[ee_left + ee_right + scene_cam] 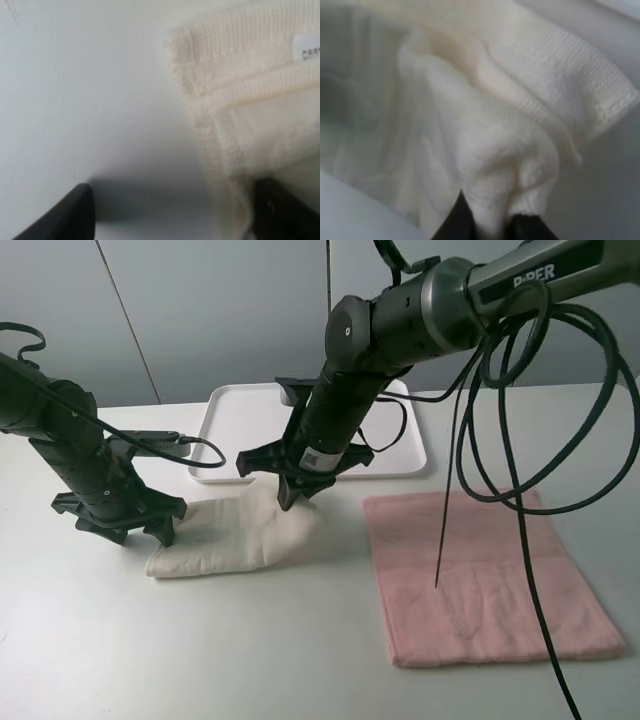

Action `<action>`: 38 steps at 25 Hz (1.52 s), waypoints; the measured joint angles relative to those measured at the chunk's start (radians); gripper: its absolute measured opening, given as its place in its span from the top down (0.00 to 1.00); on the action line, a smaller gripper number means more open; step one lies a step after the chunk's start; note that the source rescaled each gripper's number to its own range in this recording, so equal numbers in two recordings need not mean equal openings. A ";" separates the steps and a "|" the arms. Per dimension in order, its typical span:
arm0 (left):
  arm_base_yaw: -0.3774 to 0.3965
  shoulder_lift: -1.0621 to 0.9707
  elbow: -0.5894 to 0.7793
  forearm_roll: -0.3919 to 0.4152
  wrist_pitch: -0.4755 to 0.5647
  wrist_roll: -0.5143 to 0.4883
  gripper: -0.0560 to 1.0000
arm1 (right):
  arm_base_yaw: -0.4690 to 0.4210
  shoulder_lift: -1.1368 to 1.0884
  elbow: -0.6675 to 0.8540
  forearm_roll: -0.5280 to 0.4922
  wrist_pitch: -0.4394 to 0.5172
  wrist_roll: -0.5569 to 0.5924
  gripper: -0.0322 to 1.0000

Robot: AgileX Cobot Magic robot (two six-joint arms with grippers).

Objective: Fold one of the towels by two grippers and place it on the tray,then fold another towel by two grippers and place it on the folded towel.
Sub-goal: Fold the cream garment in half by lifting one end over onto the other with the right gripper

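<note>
As the cream towel (235,530) is limp, we'd grip its corners. Right hand (295,495) pinches a fold; left hand (120,525) gapes empty.

Bare table (200,660) runs along the near edge left of the pink towel (480,580) and in the strip between it and the cream towel (235,535). The right arm (340,405) slants over the middle of the tray (230,410); the tray's far left corner is unobstructed. Cables (519,502) hang over the pink towel's far half. The left arm (75,455) stands at the cream towel's left end.
</note>
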 joint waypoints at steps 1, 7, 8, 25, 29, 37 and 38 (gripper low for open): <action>0.000 0.000 0.000 0.000 0.000 0.000 0.16 | 0.000 -0.005 0.000 0.029 0.005 -0.020 0.89; 0.000 0.000 0.000 0.000 0.002 0.000 0.16 | 0.000 -0.007 0.000 0.208 0.031 -0.113 0.89; 0.000 0.000 0.000 0.000 0.002 0.000 0.16 | 0.000 -0.007 0.000 0.223 0.029 -0.119 0.89; 0.000 0.000 0.000 0.000 0.004 0.000 0.16 | 0.002 0.149 0.002 0.818 -0.031 -0.478 0.89; 0.000 0.000 0.000 0.000 0.004 0.000 0.16 | 0.020 0.160 0.002 0.906 -0.050 -0.545 0.89; 0.000 0.000 0.000 -0.002 0.010 0.000 0.15 | 0.057 0.161 0.009 0.954 -0.109 -0.590 0.89; 0.000 0.000 0.000 -0.004 0.010 0.000 0.15 | 0.057 0.161 0.009 0.954 -0.114 -0.592 0.89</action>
